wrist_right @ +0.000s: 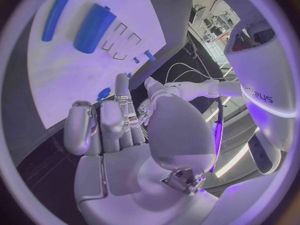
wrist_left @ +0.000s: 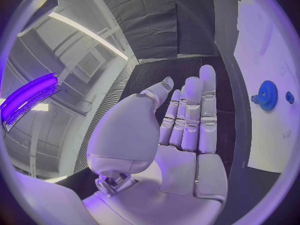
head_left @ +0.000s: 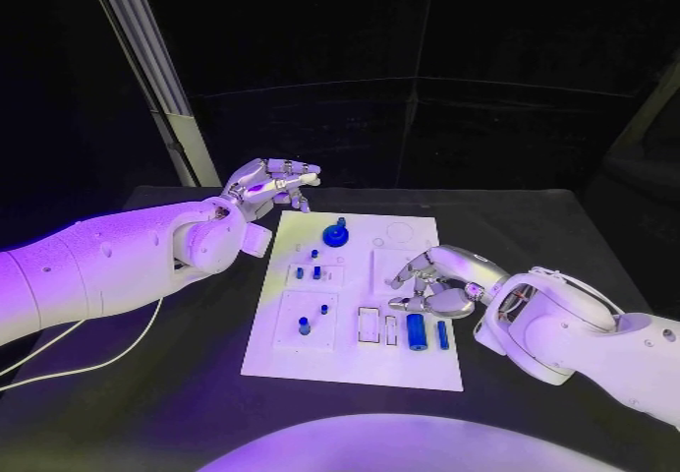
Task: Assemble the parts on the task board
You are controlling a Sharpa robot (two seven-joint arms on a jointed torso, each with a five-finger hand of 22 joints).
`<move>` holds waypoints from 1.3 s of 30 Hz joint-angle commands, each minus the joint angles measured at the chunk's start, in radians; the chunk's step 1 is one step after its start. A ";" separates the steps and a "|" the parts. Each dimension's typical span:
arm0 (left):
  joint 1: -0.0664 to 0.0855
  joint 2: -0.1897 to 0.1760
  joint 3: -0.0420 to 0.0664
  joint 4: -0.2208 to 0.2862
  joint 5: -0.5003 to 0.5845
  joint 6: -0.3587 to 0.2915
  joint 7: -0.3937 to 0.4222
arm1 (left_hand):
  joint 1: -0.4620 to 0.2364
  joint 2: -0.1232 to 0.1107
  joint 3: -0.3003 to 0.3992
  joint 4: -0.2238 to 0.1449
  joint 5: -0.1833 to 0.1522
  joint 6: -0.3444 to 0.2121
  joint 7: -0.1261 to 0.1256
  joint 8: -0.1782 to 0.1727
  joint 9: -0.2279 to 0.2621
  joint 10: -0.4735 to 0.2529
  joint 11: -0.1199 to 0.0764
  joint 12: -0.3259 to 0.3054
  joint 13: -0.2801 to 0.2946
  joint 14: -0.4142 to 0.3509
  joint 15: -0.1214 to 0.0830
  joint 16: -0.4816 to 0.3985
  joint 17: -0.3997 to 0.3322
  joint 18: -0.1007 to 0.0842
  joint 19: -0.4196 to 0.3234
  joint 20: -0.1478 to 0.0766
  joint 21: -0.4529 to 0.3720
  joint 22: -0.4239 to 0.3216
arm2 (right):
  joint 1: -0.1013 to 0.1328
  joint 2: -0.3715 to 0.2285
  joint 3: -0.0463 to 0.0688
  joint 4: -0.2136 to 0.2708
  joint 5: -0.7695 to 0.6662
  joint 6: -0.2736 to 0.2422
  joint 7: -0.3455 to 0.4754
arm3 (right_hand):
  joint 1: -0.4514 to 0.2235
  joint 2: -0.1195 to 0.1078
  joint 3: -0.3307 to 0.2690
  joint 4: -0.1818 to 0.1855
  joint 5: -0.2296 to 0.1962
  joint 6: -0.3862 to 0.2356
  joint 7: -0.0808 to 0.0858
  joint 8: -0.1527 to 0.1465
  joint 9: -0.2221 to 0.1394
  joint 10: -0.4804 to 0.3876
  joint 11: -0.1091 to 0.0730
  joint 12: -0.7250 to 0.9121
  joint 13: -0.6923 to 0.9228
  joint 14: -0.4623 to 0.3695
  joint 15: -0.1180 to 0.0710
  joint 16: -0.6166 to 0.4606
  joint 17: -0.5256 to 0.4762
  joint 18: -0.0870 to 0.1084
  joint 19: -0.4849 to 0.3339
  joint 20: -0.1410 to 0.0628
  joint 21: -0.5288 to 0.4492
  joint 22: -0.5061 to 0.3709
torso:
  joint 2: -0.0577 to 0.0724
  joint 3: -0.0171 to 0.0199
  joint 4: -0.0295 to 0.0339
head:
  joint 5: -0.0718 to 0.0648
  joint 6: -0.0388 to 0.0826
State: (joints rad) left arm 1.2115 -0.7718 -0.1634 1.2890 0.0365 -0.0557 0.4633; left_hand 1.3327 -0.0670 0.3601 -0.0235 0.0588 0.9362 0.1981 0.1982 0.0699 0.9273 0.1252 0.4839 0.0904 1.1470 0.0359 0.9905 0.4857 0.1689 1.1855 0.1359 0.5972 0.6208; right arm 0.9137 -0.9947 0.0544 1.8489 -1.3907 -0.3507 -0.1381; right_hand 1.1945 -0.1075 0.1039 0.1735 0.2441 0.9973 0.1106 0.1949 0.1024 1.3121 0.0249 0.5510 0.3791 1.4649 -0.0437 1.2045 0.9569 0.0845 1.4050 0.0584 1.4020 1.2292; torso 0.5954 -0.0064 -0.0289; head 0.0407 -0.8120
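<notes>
Both hands empty, parts lying on the task board.

My right hand (head_left: 436, 285) hangs over the right side of the task board (head_left: 355, 369), fingers loosely curled and apart with nothing between them; just on the near side of it I see the large blue cylinder (head_left: 417, 330) and the slim blue bar (head_left: 442, 334) lying flat, well clear of the fingertips. Left of that hand, on the left half of the board, small blue pegs (head_left: 314, 272) stand in their sockets. My left hand (head_left: 269, 185) is raised off the board's far left corner, fingers straight and slightly apart, holding nothing; the blue gear (head_left: 336, 235) sits on the board just beside it. The board rests on the black bench (head_left: 170, 393).
</notes>
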 commanded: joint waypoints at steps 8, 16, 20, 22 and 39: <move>-0.002 0.000 0.000 0.005 0.004 0.010 0.003 | -0.002 0.009 0.000 -0.006 0.001 -0.006 0.002 0.005 -0.002 -0.007 0.000 0.003 -0.001 -0.006 0.001 0.007 -0.001 0.014 0.002 -0.002 -0.005 -0.001 | -0.001 -0.058 0.001 0.040 -0.068 0.064 -0.310 | -0.021 0.043 -0.158 0.117 -0.097 0.001 -0.013 0.090 0.039 0.008 -0.009 0.368 0.458 0.032 -0.012 0.086 0.118 -0.025 0.025 -0.005 0.041 0.071 | -0.004 -0.0006 -0.0144 | -0.020 0.000; -0.003 -0.003 -0.001 0.006 0.004 0.005 0.007 | -0.002 0.009 -0.001 -0.007 0.001 -0.007 0.002 0.006 -0.002 -0.008 0.000 0.005 -0.002 -0.007 0.002 0.008 -0.003 0.014 0.003 -0.002 -0.006 -0.002 | -0.015 -0.046 0.001 0.040 -0.167 0.119 -0.391 | -0.046 0.067 -0.221 0.118 -0.101 -0.009 -0.016 0.124 0.057 0.032 -0.011 0.456 0.583 0.038 -0.014 0.121 0.174 -0.029 0.032 -0.006 0.052 0.090 | -0.004 -0.0031 -0.0098 | -0.027 -0.001; -0.003 -0.004 -0.001 0.006 0.004 0.004 0.008 | -0.002 0.010 -0.001 -0.007 0.001 -0.007 0.002 0.006 -0.002 -0.008 0.000 0.006 -0.002 -0.007 0.002 0.008 -0.003 0.014 0.003 -0.002 -0.006 -0.002 | -0.027 -0.034 0.000 0.036 -0.183 0.153 -0.403 | -0.053 0.077 -0.243 0.118 -0.079 -0.013 -0.018 0.138 0.068 0.046 -0.013 0.495 0.637 0.039 -0.015 0.133 0.194 -0.029 0.032 -0.006 0.053 0.093 | -0.003 -0.0025 -0.0104 | -0.026 -0.004; -0.004 -0.004 -0.001 0.005 0.004 0.004 0.008 | -0.001 0.010 0.000 -0.008 0.001 -0.007 0.002 0.007 -0.001 -0.008 0.000 0.006 -0.002 -0.007 0.001 0.008 -0.003 0.014 0.003 -0.002 -0.006 -0.002 | -0.033 -0.026 0.000 0.033 -0.184 0.169 -0.407 | -0.053 0.083 -0.254 0.118 -0.030 -0.019 -0.018 0.144 0.073 0.046 -0.013 0.503 0.652 0.039 -0.015 0.138 0.202 -0.030 0.032 -0.006 0.054 0.095 | -0.003 -0.0024 -0.0116 | -0.025 -0.004; -0.006 -0.004 -0.001 0.004 0.004 0.006 0.006 | 0.000 0.011 0.000 -0.008 0.001 -0.007 0.002 0.007 -0.001 -0.008 0.000 0.007 -0.002 -0.007 0.001 0.008 -0.004 0.014 0.003 -0.002 -0.006 -0.002 | -0.065 0.034 0.000 0.007 -0.184 0.245 -0.429 | -0.052 0.083 -0.280 0.118 0.013 -0.039 -0.013 0.151 0.083 0.048 -0.009 0.524 0.692 0.044 -0.011 0.157 0.237 -0.032 0.037 -0.004 0.059 0.106 | -0.004 -0.0020 -0.0118 | -0.026 -0.010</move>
State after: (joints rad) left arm 1.2048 -0.7759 -0.1650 1.2920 0.0365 -0.0561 0.4631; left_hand 1.3327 -0.0669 0.3601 -0.0235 0.0588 0.9362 0.1981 0.2022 0.0700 0.9273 0.1252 0.4839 0.0897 1.1470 0.0359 0.9945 0.4828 0.1689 1.1854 0.1358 0.5972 0.6199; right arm 0.8490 -0.9635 0.0544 1.8569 -1.5581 -0.1529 -0.5514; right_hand 1.1409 -0.0298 -0.1694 0.2923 0.2534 0.9675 0.0974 0.3397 0.1841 1.3525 0.0144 1.0686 1.0700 1.4651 -0.0539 1.3583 1.1927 0.0694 1.4370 0.0555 1.4559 1.3079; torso 0.5917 -0.0084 -0.0403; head 0.0152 -0.8215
